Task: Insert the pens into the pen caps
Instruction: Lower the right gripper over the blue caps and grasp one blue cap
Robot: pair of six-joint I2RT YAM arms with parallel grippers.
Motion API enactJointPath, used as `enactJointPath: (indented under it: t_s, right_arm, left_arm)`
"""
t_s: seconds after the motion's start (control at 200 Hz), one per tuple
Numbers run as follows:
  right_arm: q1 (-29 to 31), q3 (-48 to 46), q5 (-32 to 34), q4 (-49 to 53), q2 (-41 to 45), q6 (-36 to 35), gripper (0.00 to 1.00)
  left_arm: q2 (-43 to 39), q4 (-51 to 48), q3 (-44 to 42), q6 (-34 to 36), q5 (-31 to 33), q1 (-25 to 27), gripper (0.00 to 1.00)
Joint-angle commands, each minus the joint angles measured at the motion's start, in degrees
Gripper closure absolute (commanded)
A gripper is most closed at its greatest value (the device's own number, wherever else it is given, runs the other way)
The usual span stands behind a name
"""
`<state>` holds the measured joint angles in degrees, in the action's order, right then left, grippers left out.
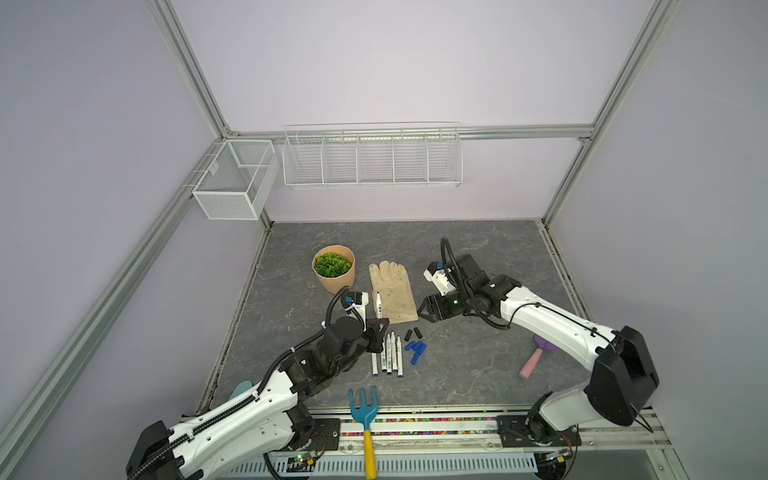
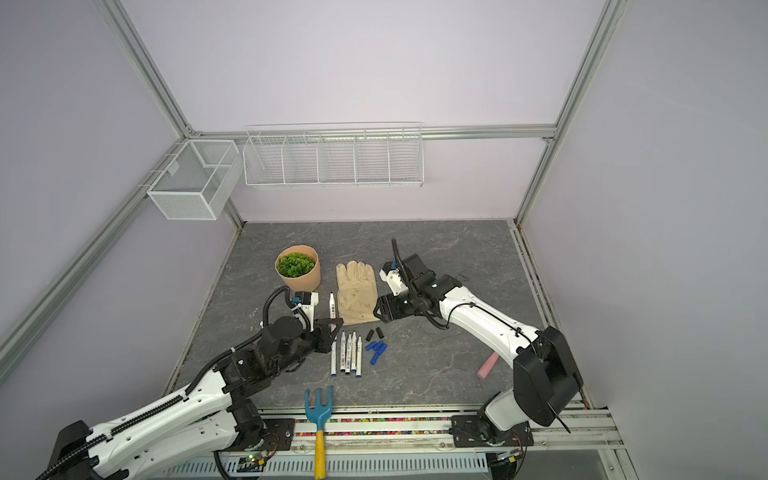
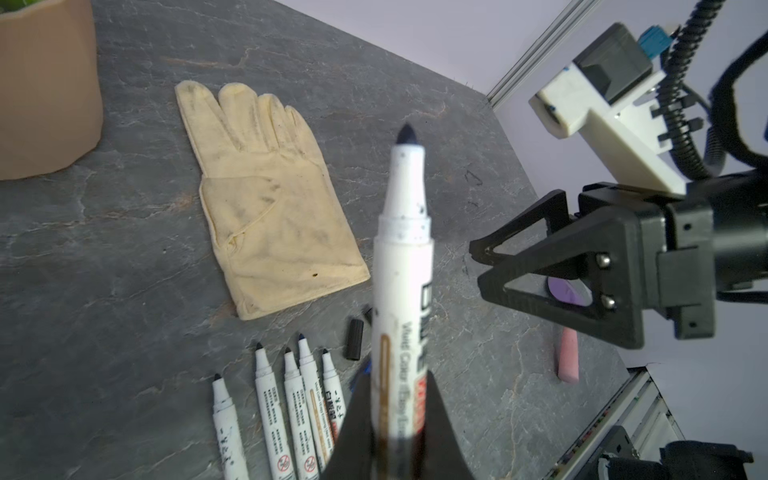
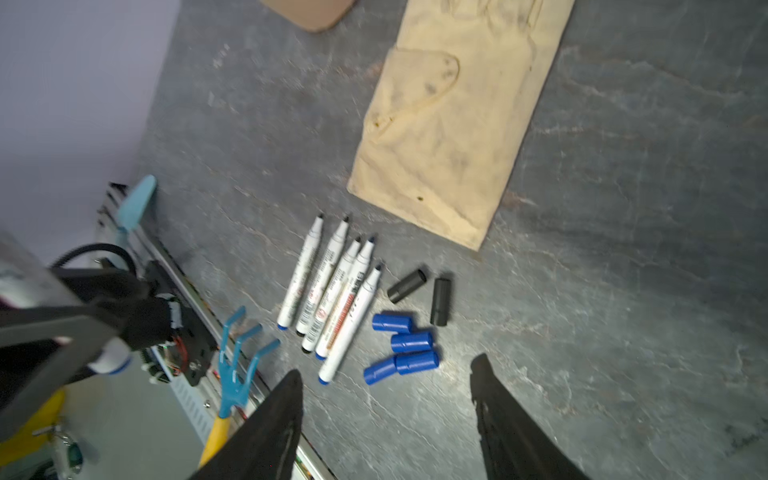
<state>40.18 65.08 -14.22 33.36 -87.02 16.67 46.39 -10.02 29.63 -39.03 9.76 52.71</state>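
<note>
Our left gripper is clamped on one pen, nib bare, beside the glove. Five pens and the pen caps lie just off the glove's cuff. Our right gripper hangs spread and empty above them, and we risk knocking the crowded round caps so that they roll.

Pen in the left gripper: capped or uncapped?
Uncapped. The pen ends in a bare dark tip; the caps lie loose.

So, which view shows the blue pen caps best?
Right wrist view: four blue pen caps lie large and distinct. Both top views show them tiny; in the left wrist view the held pen nearly hides them.
</note>
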Motion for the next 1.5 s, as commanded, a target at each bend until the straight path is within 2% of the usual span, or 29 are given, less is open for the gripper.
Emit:
enactJointPath:
  t_s: [0.0, 0.225, 0.475, 0.75, 1.1, 1.494]
  right_arm:
    - [4.2, -2.7, 6.4, 7.9, -3.8, -3.5, 0.33]
    - [10.1, -2.0, 11.1, 6.9, -10.4, -1.6, 0.33]
    - [12.1, 0.5, 12.9, 7.1, -14.4, -3.0, 0.33]
    - [12.2, 1.1, 15.3, 6.8, -15.9, -3.4, 0.33]
    - [12.4, 1.1, 17.3, 6.4, -17.2, -3.3, 0.33]
    - [11.0, -0.7, 21.3, 6.4, -15.1, -1.3, 0.32]
  left_arm:
    - [-1.4, -4.7, -0.5, -1.6, 2.2, -0.2, 1.0]
    - [-2.1, -5.4, -1.1, -3.2, 3.1, -0.2, 1.0]
    - [-2.6, -7.1, -1.1, -3.5, 3.1, -0.2, 1.0]
    - [-5.1, -7.4, -2.3, -5.6, 4.0, -0.2, 1.0]
    - [-3.8, -7.4, -1.8, -5.7, 3.8, -0.2, 1.0]
    - [-3.5, -7.1, -1.7, -5.3, 3.2, -0.2, 1.0]
